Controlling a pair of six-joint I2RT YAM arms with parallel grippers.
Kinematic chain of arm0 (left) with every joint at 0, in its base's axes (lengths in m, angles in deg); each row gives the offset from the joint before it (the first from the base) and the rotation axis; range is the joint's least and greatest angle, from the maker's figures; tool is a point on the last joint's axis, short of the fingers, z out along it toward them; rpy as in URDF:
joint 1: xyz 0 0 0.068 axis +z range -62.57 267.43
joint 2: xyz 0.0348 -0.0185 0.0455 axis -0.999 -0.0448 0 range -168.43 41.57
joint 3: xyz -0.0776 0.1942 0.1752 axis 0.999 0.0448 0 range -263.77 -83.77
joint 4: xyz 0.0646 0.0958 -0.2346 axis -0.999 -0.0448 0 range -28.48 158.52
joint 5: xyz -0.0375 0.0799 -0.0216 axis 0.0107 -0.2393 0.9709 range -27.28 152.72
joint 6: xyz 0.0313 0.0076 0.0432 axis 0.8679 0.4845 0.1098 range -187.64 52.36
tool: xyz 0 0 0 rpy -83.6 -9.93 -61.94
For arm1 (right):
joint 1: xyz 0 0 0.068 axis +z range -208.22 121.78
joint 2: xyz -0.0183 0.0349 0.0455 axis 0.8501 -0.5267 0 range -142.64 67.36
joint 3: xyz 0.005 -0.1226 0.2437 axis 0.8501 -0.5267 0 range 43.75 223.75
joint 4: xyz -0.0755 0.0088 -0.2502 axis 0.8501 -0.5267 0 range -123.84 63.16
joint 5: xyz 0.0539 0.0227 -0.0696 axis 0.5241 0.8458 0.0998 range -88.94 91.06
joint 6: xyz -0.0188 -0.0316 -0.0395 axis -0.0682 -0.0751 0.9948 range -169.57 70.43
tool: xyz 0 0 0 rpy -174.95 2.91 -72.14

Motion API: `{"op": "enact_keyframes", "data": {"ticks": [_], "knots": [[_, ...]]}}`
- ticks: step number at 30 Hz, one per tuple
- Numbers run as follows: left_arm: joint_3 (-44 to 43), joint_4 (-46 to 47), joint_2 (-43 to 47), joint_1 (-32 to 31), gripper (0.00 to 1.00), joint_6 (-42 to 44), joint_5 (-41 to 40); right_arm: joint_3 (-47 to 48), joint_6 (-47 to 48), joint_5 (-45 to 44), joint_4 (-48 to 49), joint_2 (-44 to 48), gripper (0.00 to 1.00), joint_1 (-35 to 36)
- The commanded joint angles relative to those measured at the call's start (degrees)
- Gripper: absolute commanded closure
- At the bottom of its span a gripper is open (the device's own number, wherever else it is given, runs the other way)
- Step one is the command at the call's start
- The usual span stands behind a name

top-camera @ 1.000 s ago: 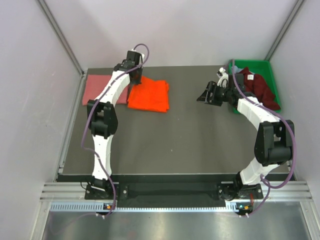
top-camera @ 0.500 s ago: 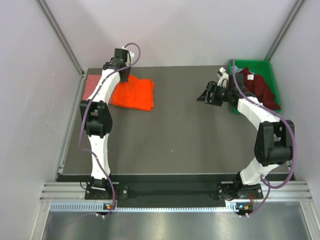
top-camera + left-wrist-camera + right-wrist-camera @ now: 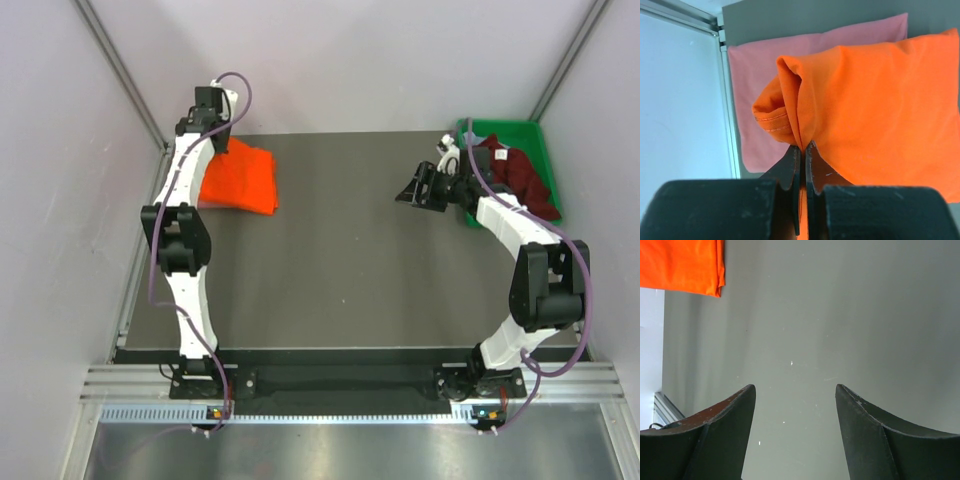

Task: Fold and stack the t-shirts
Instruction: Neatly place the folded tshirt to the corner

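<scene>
Under orange shirt [image 3: 880, 100], pink shirt [image 3: 755, 70], bin [image 3: 505, 125] opposite

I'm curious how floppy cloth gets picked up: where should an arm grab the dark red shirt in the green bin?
Probably a raised fold of the maroon shirt, from above: it lies crumpled in the green bin, whose walls block a sideways approach.
</scene>
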Motion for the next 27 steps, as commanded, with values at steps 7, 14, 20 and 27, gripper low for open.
{"op": "enact_keyframes", "data": {"ticks": [7,14,20,27], "knots": [[-3.8,5.1,3.4,5.9,1.00,1.1,4.6,0.8,1.0,0.1,2.1,2.6,0.34,-1.3],[-3.9,6.5,2.3,8.5,1.00,1.5,6.8,0.7,1.3,-0.5,2.1,2.2,0.33,-1.7],[-4.0,9.0,-0.9,9.8,1.00,1.8,5.4,0.9,1.3,-0.6,2.3,1.4,0.33,-2.1],[-6.0,12.1,-5.4,11.4,1.00,1.5,4.6,0.8,1.6,-0.8,2.5,1.1,0.33,-2.4]]}}
